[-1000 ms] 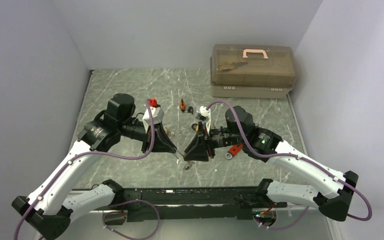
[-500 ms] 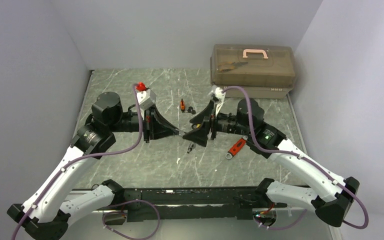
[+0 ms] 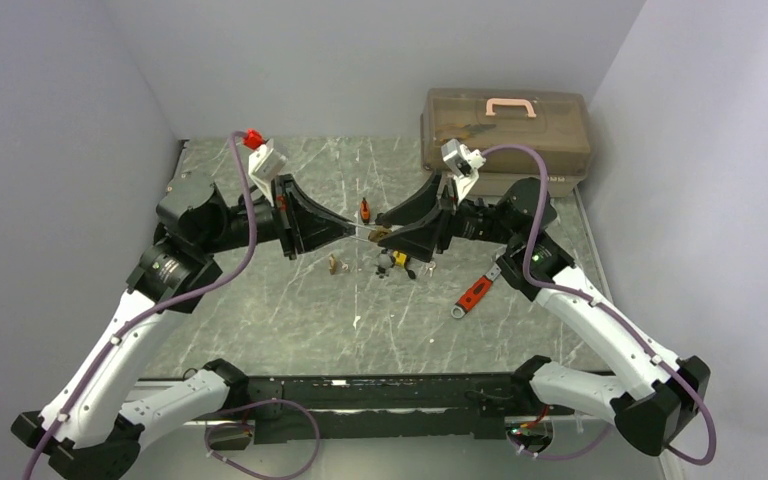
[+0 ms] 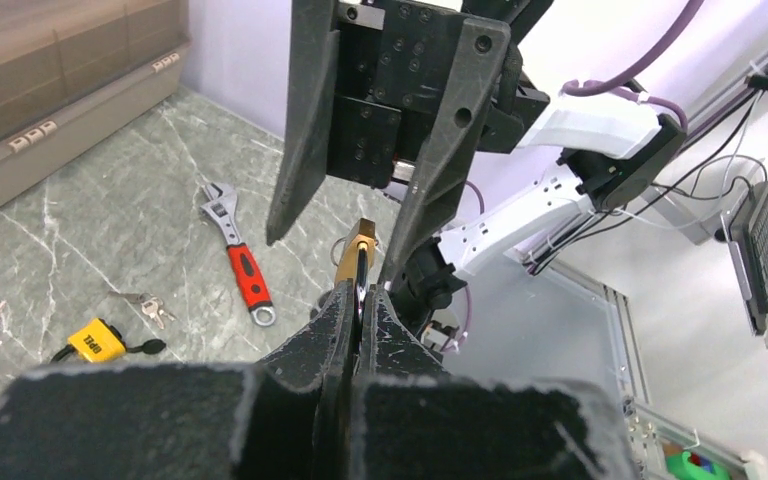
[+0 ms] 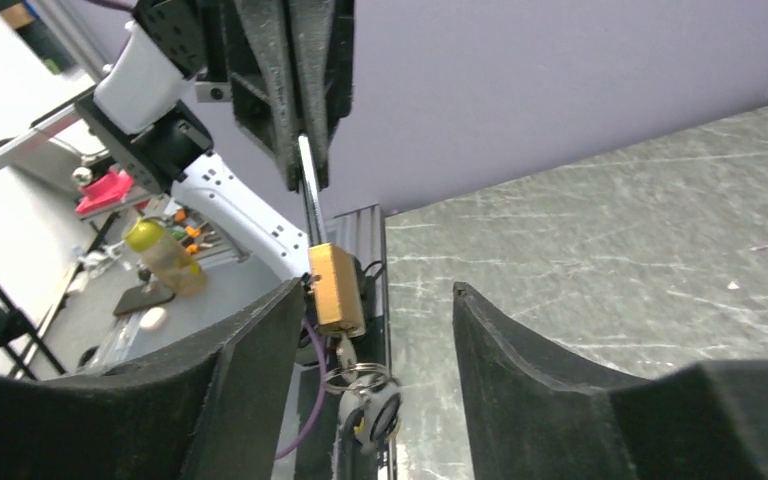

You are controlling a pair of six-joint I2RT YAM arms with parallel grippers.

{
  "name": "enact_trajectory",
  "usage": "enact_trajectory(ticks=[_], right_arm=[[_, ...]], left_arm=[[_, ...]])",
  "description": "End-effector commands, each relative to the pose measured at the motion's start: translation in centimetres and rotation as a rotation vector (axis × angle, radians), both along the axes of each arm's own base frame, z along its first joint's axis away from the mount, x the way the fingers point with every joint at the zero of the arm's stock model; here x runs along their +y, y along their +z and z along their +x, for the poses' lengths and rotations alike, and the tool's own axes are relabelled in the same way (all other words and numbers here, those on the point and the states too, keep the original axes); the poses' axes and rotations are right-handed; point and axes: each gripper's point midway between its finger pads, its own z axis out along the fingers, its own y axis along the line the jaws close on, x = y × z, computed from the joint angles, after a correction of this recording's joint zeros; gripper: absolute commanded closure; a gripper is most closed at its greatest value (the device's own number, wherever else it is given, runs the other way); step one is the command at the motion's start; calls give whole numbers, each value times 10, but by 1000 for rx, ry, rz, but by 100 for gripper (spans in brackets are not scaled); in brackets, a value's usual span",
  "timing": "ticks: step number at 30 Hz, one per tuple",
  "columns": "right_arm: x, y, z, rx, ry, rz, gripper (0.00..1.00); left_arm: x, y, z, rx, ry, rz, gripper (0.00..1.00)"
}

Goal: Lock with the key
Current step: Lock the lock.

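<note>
Brass padlock point(image 5: 335, 288) hangs in mid-air above the middle of the tabletop point(image 3: 290, 300). Its thin steel shackle point(image 5: 307, 190) is pinched between the closed fingers of the left claw point(image 4: 358, 300). The right claw point(image 5: 378, 288) gapes wide with one finger on either side of the lock body, holding nothing. A black-headed key point(image 5: 372, 418) dangles on a wire ring below the body; whether a key already sits in the keyhole I cannot tell.

To do this step well, I judge the right claw should close on a key's flat head, not the loose ring. It should then twist about the keyhole's axis while the left claw grips hard, since the polished shackle looks slippery.

The lock body is a small, smooth block, and the claw fingers are matte black wedges. A yellow padlock point(image 4: 93, 340) and a red-handled wrench point(image 4: 243, 265) lie on the veined grey-green tabletop.
</note>
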Motion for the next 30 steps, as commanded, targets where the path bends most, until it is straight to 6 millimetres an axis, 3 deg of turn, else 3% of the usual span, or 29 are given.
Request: enact_trajectory(ticks=[1, 7, 18, 28, 30], right_arm=[[-2, 35, -15, -101, 79, 71, 45], [-2, 37, -16, -97, 82, 82, 61], [0, 35, -15, -77, 86, 85, 72], [-2, 43, -20, -60, 102, 101, 100], [-2, 44, -22, -57, 111, 102, 100]], left_arm=[[3, 30, 4, -13, 21, -79, 100], [4, 30, 7, -6, 19, -90, 100], [1, 28, 9, -3, 3, -96, 100], [2, 16, 9, 1, 2, -60, 100], [3, 14, 8, -10, -2, -38, 100]])
